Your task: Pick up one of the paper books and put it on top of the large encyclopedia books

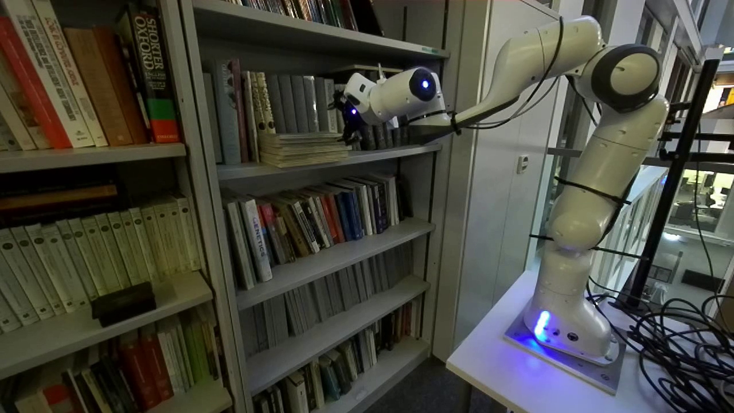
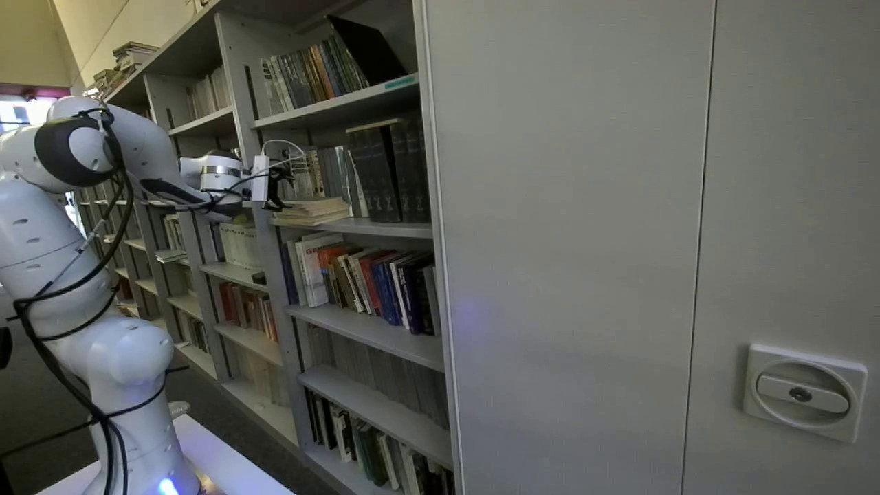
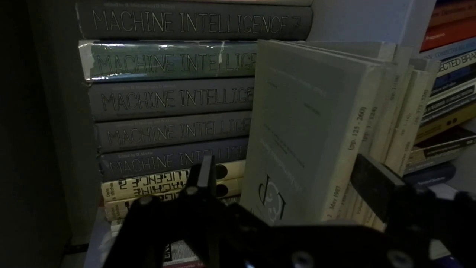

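The paper books [image 1: 304, 150] lie flat in a low pile on the shelf, pale-covered, and show in an exterior view [image 2: 313, 212] too. In the wrist view the top paper book [image 3: 297, 123] appears turned on its side, its spine toward the right finger. My gripper [image 3: 288, 176] is open: the left finger stands past the cover, the right one by the spines. Contact cannot be told. In an exterior view the gripper [image 1: 344, 119] is at the pile's right end. The large encyclopedia books [image 2: 385, 172], tall and dark, stand upright at the shelf's right end, partly hidden behind the arm in an exterior view [image 1: 390, 139].
Grey "Machine Intelligence" volumes [image 3: 174, 96] stand upright behind the pile. A shelf board [image 1: 321, 43] runs above the gripper, and the bookcase side wall [image 2: 433, 275] borders the encyclopedias. Other books, such as the Genetics book [image 1: 256, 240], fill the shelf below.
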Available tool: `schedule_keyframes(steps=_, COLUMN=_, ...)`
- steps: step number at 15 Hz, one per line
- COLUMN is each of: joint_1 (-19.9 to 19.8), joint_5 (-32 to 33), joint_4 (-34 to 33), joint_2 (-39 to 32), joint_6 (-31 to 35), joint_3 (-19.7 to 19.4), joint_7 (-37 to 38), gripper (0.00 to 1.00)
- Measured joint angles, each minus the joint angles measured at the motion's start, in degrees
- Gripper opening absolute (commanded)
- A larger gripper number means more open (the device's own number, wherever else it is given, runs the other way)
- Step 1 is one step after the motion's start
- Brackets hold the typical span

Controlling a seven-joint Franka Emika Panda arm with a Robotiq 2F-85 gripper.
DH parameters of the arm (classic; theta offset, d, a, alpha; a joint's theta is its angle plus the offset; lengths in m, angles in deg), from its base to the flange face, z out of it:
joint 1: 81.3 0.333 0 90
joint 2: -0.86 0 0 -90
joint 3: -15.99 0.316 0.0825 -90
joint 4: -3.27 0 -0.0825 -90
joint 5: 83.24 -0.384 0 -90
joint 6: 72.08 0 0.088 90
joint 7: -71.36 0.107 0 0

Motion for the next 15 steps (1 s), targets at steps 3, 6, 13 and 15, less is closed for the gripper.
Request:
schedule_keyframes(steps=3, joint_1=0.0, joint_5=0.0, joint_4=0.0, joint_2=-0.26, joint_6=0.0, joint_3=0.0, joint_7=0.6, gripper=0.42)
schedule_keyframes(steps=6, joint_1=0.0, joint_5=0.01, joint_4=0.0, joint_2=-0.42, joint_6=0.0, joint_3=0.0, joint_7=1.36, gripper=0.2)
schedule_keyframes(steps=13, joint_1=-0.01, joint_5=0.01, joint_4=0.0, joint_2=-0.69, joint_6=0.0, joint_3=-0.22, joint_7=2.13, gripper=0.03)
schedule_keyframes(steps=15, joint_1=-0.01, joint_5=0.01, joint_4=0.0, joint_2=-0.77, joint_6=0.0, joint_3=-0.23, joint_7=2.21, gripper=0.03)
